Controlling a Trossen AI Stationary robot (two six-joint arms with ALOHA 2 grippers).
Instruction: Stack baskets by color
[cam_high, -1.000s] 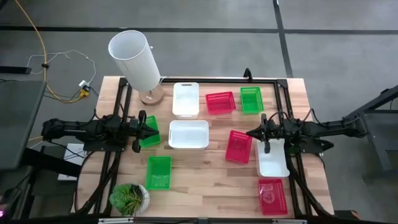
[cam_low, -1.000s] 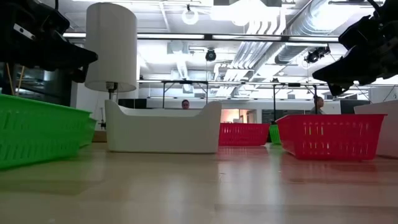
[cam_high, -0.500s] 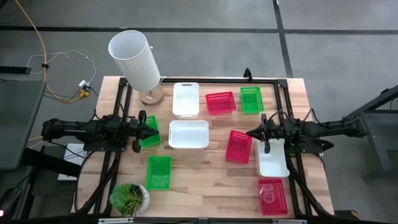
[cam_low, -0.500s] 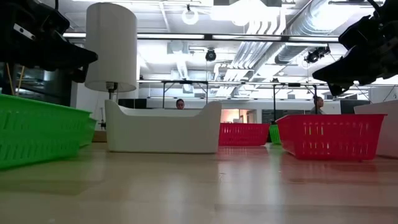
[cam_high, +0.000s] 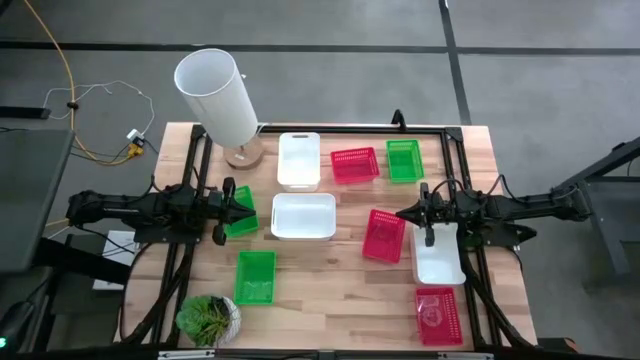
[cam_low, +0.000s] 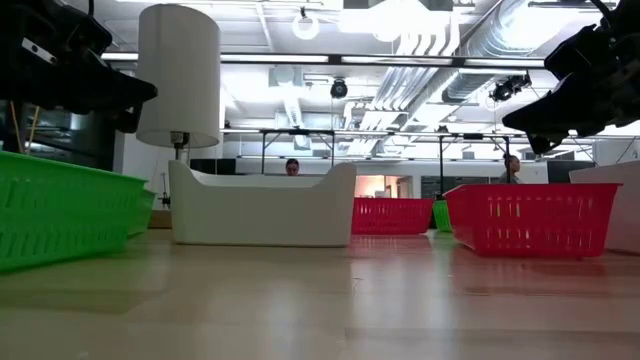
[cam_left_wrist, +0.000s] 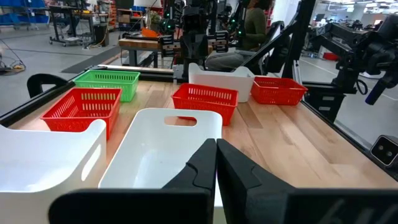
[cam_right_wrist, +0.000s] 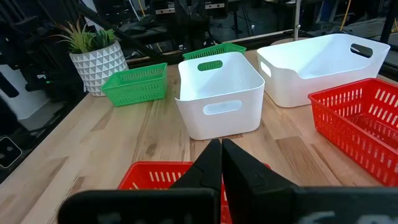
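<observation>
The left gripper (cam_high: 250, 208) hangs above the bench (cam_high: 330, 275) with its fingers (cam_left_wrist: 202, 165) pressed together, holding nothing — a white basket (cam_high: 303, 216) sits just ahead of them, a green basket (cam_high: 239, 222) under them. The right gripper (cam_high: 402, 213) (fingers also closed and empty) hovers over a red basket (cam_high: 384, 236), with another white basket (cam_high: 437, 262) beneath its arm. No baskets are stacked.

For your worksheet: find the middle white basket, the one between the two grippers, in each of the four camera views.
High: white basket, table centre.
Low: left of centre, nearest white one.
Left wrist: centre foreground, behind the left gripper.
Right wrist: centre.
Shared landmark: lamp, behind it in the low view.
</observation>
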